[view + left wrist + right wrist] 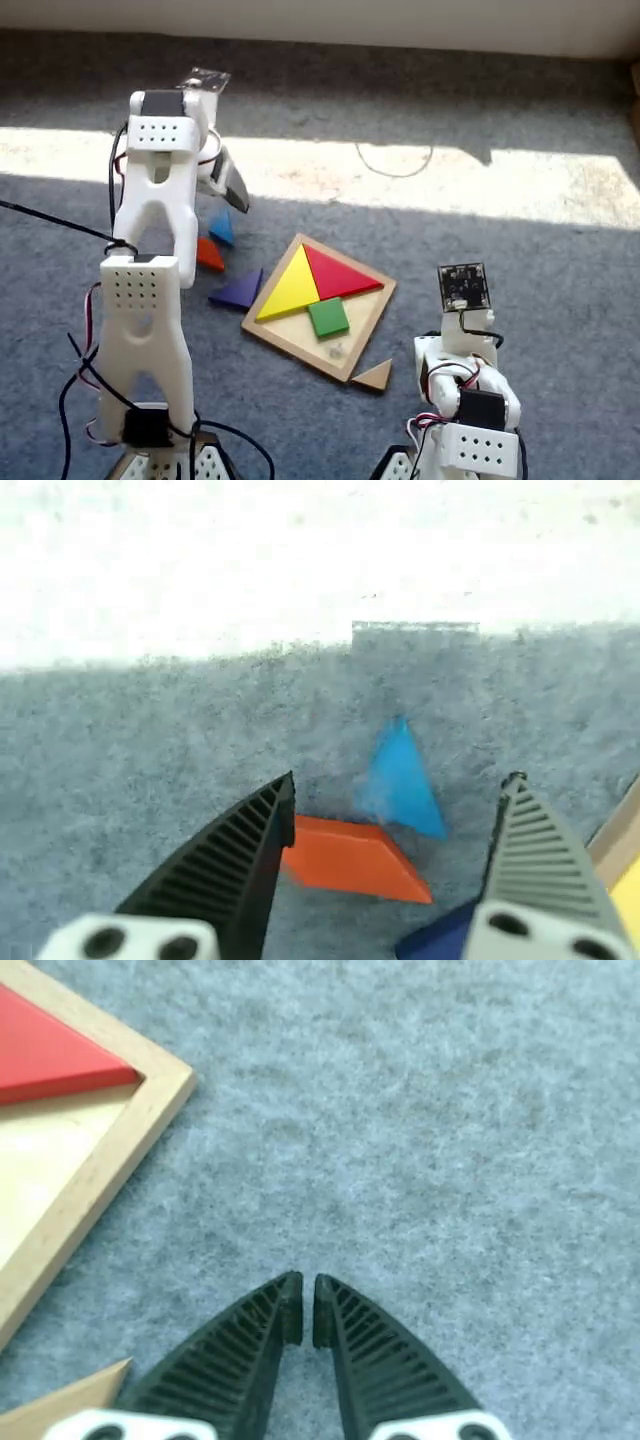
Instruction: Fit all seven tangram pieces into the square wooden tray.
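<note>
Pincers: right pincer [307, 1290] nearest, jaws closed together, empty, over grey carpet [520, 260]. Tan wooden triangle [373, 376] just outside near corner of square wooden tray [295, 351]. Tray holds yellow triangle [288, 288], red triangle [340, 272], green square [328, 316]. Beyond, loose on carpet: dark blue piece [238, 290], orange parallelogram [208, 254], light blue triangle [221, 228]; left pincer [400, 780] above them, gaping wide, empty

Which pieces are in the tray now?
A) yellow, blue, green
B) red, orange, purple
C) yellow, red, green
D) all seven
C: the yellow triangle, red triangle and green square are the ones lying inside the tray.
</note>
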You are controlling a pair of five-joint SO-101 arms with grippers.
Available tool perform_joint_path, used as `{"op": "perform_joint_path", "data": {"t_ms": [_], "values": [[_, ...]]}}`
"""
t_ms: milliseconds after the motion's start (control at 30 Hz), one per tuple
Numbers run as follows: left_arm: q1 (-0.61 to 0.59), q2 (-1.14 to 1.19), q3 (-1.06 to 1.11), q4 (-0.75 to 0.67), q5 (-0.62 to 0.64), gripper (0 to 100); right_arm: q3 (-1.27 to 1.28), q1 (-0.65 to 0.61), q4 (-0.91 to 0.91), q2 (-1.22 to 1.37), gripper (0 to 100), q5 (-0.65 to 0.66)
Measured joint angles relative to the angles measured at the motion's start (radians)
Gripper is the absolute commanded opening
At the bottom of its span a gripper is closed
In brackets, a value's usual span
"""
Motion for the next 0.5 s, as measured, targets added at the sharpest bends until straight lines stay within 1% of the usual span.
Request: {"op": "perform_joint_path", "data": {"t_ms": [167, 233, 367, 500], "values": [[-0.018, 0.0, 0.13, 0.0, 0.068, 32, 0.0, 0.0, 0.0, 0.0, 3.4, 0.0], [-0.018, 0.0, 0.173, 0.0, 0.074, 31, 0.0, 0.0, 0.0, 0.0, 3.4, 0.0], [-0.018, 0.0, 0.213, 0.0, 0.086, 31, 0.0, 0.0, 0.0, 0.0, 3.4, 0.0], [0.011, 0.0, 0.242, 0.0, 0.132, 30, 0.0, 0.0, 0.0, 0.0, 3.4, 0.0]]}}
